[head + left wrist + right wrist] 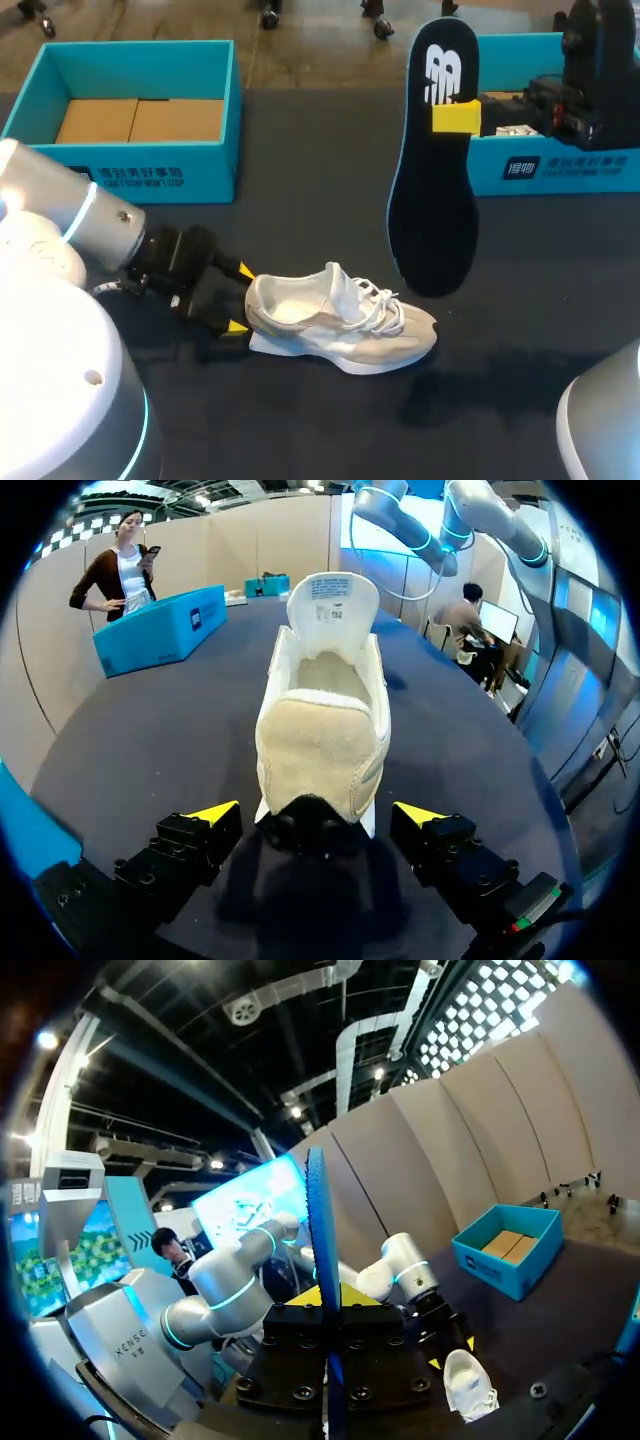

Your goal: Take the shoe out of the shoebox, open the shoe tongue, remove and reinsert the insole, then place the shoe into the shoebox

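The shoe lies on the tabletop, heel at 9 o'clock inside the wide-open, empty left tool, toe at 3. The right tool clamps the insole, hanging at the shoe's 1 o'clock, forefoot down.

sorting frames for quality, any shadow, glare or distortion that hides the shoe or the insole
Head view: even light, shoe sharp, faint shadow beside it on the dark table; insole clear. Left wrist view: fisheye curves the table edge, shoe's heel plain. Right wrist view: glare only overhead, insole edge-on as a thin blue line, shoe small but recognisable.
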{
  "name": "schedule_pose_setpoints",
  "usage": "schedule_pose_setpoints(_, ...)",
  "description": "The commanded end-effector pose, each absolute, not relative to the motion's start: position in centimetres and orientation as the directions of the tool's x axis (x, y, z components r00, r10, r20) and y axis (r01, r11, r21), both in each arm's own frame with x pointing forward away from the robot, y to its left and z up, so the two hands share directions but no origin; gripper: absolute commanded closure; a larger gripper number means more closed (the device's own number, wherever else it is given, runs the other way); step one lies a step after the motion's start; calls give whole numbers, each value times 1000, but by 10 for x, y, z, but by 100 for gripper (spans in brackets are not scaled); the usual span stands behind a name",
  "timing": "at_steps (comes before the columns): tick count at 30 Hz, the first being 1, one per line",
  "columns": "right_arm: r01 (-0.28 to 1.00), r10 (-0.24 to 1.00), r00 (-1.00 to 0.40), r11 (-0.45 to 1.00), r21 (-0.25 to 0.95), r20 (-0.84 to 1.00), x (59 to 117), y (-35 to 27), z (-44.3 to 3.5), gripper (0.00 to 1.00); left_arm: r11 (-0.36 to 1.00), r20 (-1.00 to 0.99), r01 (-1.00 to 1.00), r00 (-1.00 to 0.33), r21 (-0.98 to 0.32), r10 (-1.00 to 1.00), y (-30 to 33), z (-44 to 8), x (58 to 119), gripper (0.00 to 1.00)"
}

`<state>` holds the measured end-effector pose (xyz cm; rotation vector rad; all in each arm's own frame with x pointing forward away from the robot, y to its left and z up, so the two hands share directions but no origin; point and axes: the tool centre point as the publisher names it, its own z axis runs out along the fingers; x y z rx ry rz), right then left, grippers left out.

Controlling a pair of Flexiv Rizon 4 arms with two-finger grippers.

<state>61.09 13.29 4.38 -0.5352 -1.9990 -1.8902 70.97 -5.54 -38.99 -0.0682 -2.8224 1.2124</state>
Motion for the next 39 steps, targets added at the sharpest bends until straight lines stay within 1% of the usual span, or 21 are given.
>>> schedule_pose_setpoints(1,490,39,-872,48,871,488,614,136,43,100,705,46,15,-997,-709,67,-56,-389,709,0)
schedule_pose_setpoints(2,490,39,-872,48,871,488,614,136,43,100,705,46,15,-997,-709,67,-56,-389,709,0)
schedule_pose_setpoints(4,490,39,-872,48,871,488,614,136,43,100,759,-14,52,-998,-649,57,-51,-383,714,0)
schedule_pose_setpoints(6,490,39,-872,48,871,488,614,136,43,100,811,-37,76,-997,-580,67,-47,-376,718,0)
schedule_pose_setpoints(8,490,39,-872,48,871,488,614,136,43,100,833,-25,93,-995,-546,95,-43,-372,719,0)
schedule_pose_setpoints(12,490,39,-872,48,871,488,614,136,43,100,912,-65,135,-991,-387,119,-43,-370,714,0)
schedule_pose_setpoints(36,490,39,-872,48,871,488,614,136,43,100,913,-83,142,-989,-382,120,-43,-369,713,0)
schedule_pose_setpoints(39,490,39,-872,48,871,488,614,136,43,100,932,-94,130,-990,-338,104,-41,-366,713,0)
